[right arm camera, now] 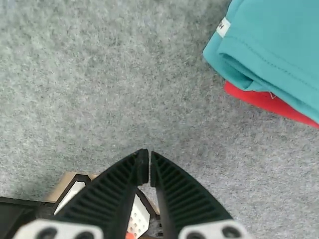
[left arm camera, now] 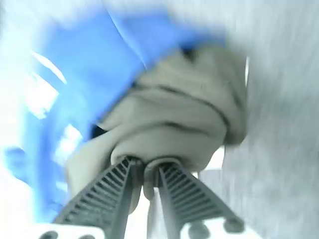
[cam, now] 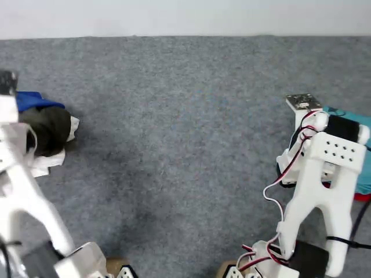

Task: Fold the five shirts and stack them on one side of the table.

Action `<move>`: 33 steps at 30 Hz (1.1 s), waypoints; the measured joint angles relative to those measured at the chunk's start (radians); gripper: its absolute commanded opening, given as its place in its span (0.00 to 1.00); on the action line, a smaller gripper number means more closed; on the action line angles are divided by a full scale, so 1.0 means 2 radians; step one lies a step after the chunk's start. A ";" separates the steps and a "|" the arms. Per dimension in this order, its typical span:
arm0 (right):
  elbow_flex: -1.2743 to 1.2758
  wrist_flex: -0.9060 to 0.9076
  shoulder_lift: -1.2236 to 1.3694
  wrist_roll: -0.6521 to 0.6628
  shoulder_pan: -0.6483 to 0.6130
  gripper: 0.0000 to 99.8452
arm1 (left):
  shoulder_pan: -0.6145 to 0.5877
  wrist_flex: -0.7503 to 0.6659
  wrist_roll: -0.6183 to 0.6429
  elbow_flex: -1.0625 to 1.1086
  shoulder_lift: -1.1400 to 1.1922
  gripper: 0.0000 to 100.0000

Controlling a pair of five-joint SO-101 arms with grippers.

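**Olive shirt** (left arm camera: 174,119): landmark item. It lies bunched and unfolded at one side edge of the table (cam: 174,116).
**Left gripper** (left arm camera: 149,177): at the olive shirt, fingers pinched down on a fold of its fabric with almost no gap between them.
**Blue shirt** (left arm camera: 99,64): crumpled, touching the olive shirt and partly beneath it.
**White cloth** (cam: 47,165): pokes out from under the olive shirt, probably another shirt.
**Teal shirt** (right arm camera: 269,45): folded, well apart from the olive shirt at the opposite side of the table.
**Red shirt** (right arm camera: 264,102): folded, directly under the teal one.
**Right gripper** (right arm camera: 149,160): well apart from the olive shirt, above bare table just beside the teal shirt. Its fingers are closed tip to tip on nothing.

**Step in hand**: judged to be drawing the olive shirt from the unfolded heap, with two shirts apparently already stacked.
**Next move calls for**: carrying the olive shirt to the open middle without dragging the blue shirt along, then spreading it flat, likely with the right gripper's help.
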 measured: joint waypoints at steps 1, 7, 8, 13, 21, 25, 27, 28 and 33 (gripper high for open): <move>0.000 0.000 0.000 0.000 0.000 0.01 | 0.011 -0.006 0.012 -0.007 -0.025 0.01; 0.000 0.000 0.000 0.000 0.000 0.01 | 0.078 -0.064 0.074 -0.053 -0.113 0.01; 0.000 0.000 0.000 0.000 0.000 0.01 | 0.091 -0.072 0.080 -0.061 -0.121 0.01; 0.000 0.000 0.000 0.000 0.000 0.01 | 0.164 -0.103 0.088 -0.094 -0.156 0.01; 0.000 0.000 0.000 0.000 0.000 0.01 | 0.315 -0.139 0.088 -0.107 -0.184 0.01; 0.000 0.000 0.000 0.000 0.000 0.01 | 0.387 -0.140 0.088 -0.114 -0.184 0.01; 0.000 0.000 0.000 0.000 0.000 0.01 | 0.418 -0.140 0.087 -0.120 -0.184 0.01; 0.000 0.000 0.000 0.000 0.000 0.01 | 0.430 -0.140 0.082 -0.120 -0.184 0.01; 0.000 0.000 0.000 0.000 0.000 0.01 | 0.453 -0.110 0.068 -0.117 -0.185 0.01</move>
